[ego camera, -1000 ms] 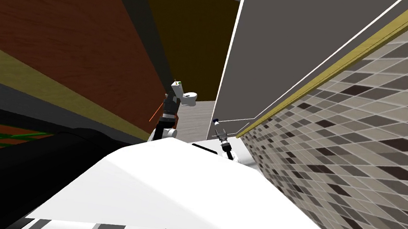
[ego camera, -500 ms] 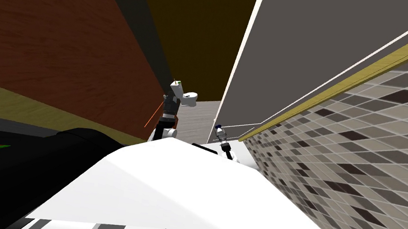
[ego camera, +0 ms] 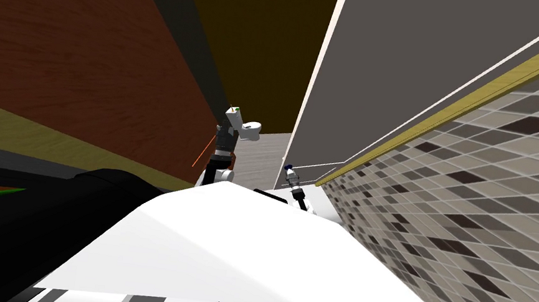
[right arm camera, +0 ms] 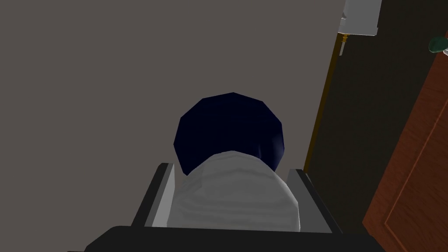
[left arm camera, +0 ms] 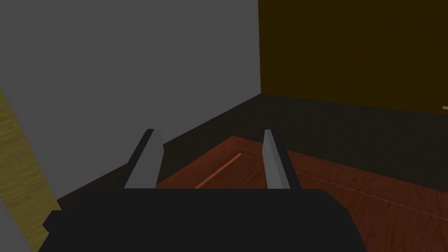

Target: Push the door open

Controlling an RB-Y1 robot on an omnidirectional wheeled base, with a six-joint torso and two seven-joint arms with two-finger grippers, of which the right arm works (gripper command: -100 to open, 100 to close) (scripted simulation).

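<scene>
Right hand [right arm camera: 232,168]: closed on a grey object with a dark blue cap [right arm camera: 229,127], lower middle of its wrist view, facing a flat grey surface [right arm camera: 109,78].
Left hand [left arm camera: 210,133]: fingers spread apart, above red-brown wood.
Door [ego camera: 84,57]: red-brown wood panel, upper left of head view.

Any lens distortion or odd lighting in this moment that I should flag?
Head view: rolled and very wide, so the tiled wall and grey panel splay toward the corners; the slant is the camera's. Left wrist view: dim, flat shading, no glare around the open left tool. Right wrist view: even light, no glare; the right tool grips a white thing with a dark blue cap.
</scene>
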